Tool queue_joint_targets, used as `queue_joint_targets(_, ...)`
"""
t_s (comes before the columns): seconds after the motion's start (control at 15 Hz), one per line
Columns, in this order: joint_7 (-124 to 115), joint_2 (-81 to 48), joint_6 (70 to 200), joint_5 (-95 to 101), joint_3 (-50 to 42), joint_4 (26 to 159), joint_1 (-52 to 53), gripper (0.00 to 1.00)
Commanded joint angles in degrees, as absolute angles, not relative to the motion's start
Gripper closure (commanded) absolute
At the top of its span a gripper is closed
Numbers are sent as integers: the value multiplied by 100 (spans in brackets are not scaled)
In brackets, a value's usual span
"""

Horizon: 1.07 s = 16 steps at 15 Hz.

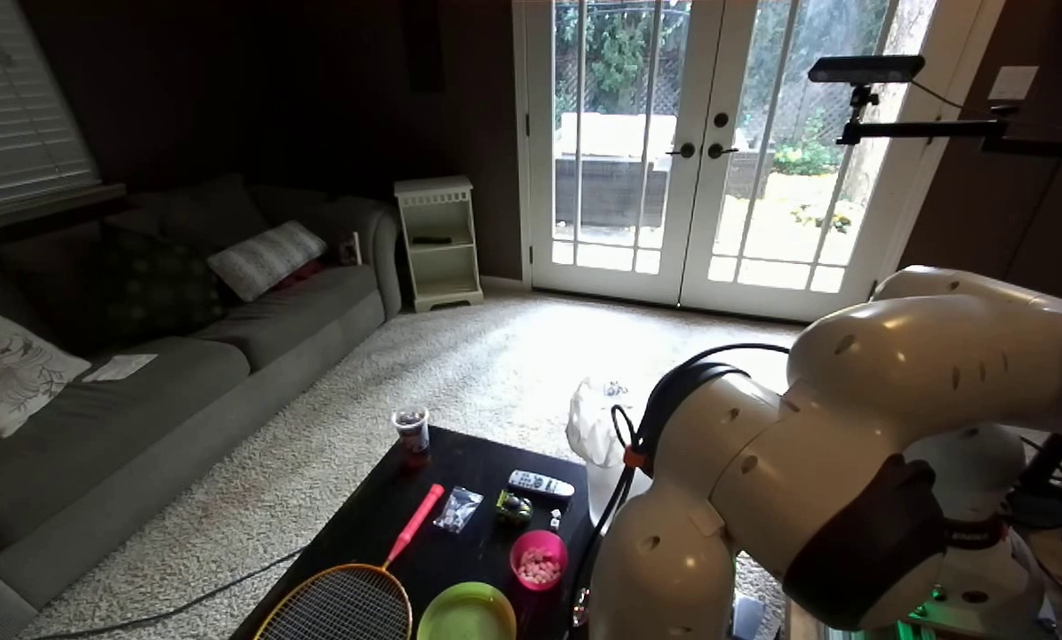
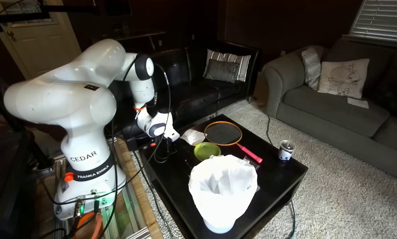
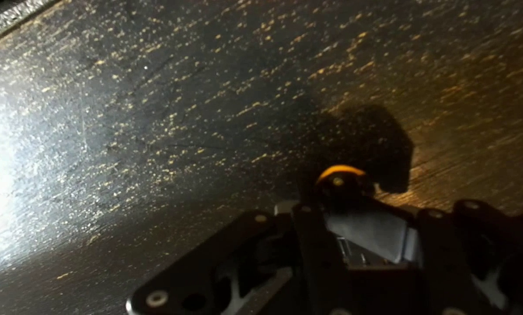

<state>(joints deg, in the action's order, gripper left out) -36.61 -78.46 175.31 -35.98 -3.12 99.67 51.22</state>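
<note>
In the wrist view, my gripper [image 3: 359, 212] has its dark fingers partly closed, and a small dark part with an orange edge [image 3: 342, 169] and a pale grey panel. Nothing is pinched between the fingers, but blur and darkness hide the gripper's full shape. It is close over the dark table surface, which carries its shadow. In an exterior view, the gripper [image 2: 167, 147] points down at the black table's [image 2: 163, 167] far left corner. It is beside a white cloth or paper [image 2: 192, 136] and a green plate [image 2: 207, 151]. In an exterior view [image 1: 466, 613] the arm hides the gripper.
On the table are a racket [image 2: 223, 132], a drink cup [image 2: 286, 151], a remote [image 1: 541, 483], a small green-black toy [image 1: 514, 507], a clear packet [image 1: 459, 509] and a pink bowl [image 1: 538, 538] of pink pieces. A white-lined bin [image 2: 223, 199] stands at one end. Cables hang by the arm.
</note>
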Motion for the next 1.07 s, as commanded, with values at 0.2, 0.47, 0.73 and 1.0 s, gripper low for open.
queue_joint_targets(0.2, -3882, -7966, 17487, -3255, -254, 9818, 4963, 99)
queue_joint_targets(0.47, -3644, -7872, 17763, -3260, 94, 9901, 4532, 99)
queue_joint_targets(0.73, -2643, -7778, 18715, -3384, 1341, 10104, 3074, 99)
queue_joint_targets(1.0, -2165, -7951, 19288, -2883, 2320, 10347, 1711, 99)
